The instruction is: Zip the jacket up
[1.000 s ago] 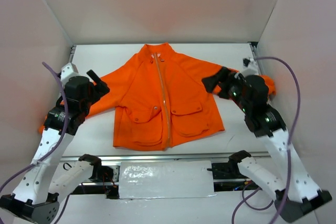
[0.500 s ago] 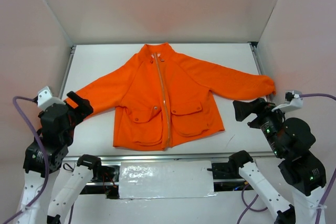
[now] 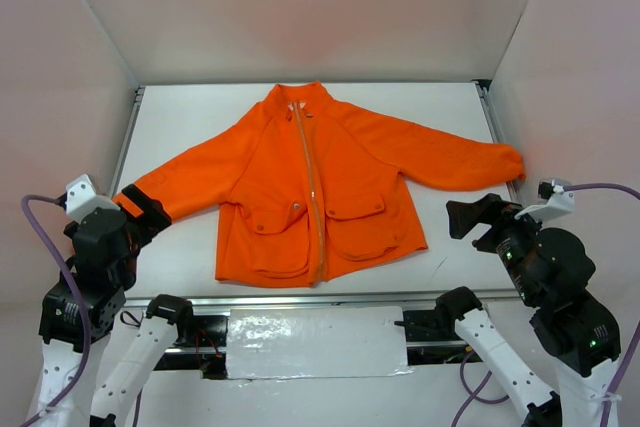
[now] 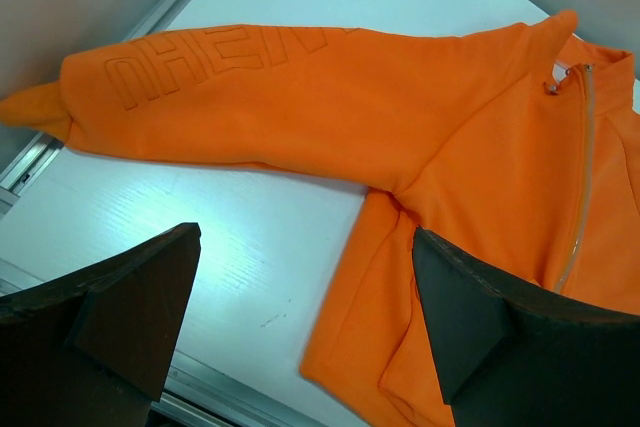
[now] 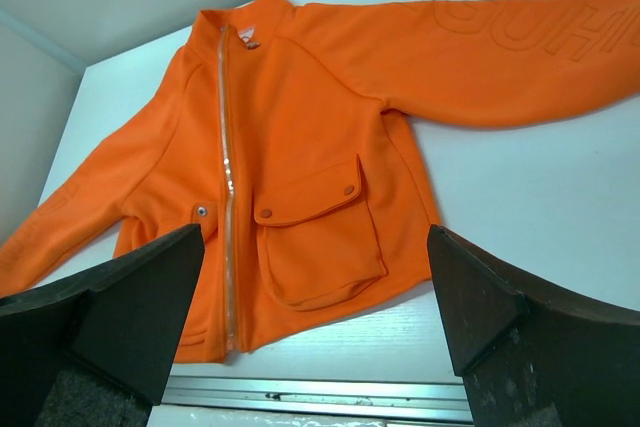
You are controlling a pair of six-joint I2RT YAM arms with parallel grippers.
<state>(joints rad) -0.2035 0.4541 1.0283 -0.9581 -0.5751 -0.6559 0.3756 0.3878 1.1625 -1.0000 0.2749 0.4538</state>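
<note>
While jacket (image 3: 290, 172) flat, pocket flaps (image 5: 305, 202) down

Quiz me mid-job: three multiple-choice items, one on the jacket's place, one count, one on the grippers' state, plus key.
1. Where is the bright orange fabric jacket?
A. Spread flat on the white table, collar toward the far wall.
B. Hanging over the right arm.
C. Bunched at the near edge.
2. How many flap pockets show on its front?
A. One.
B. Two.
C. Four.
3. How are the left gripper and right gripper?
A. Both shut on sleeves.
B. Left shut on a cuff.
C. Both open, holding nothing.
Key: 1 A, front up, sleeves out; 2 B, one each side of the zipper; 3 C, each wrist view shows fingers wide apart, gripping nothing.
</note>
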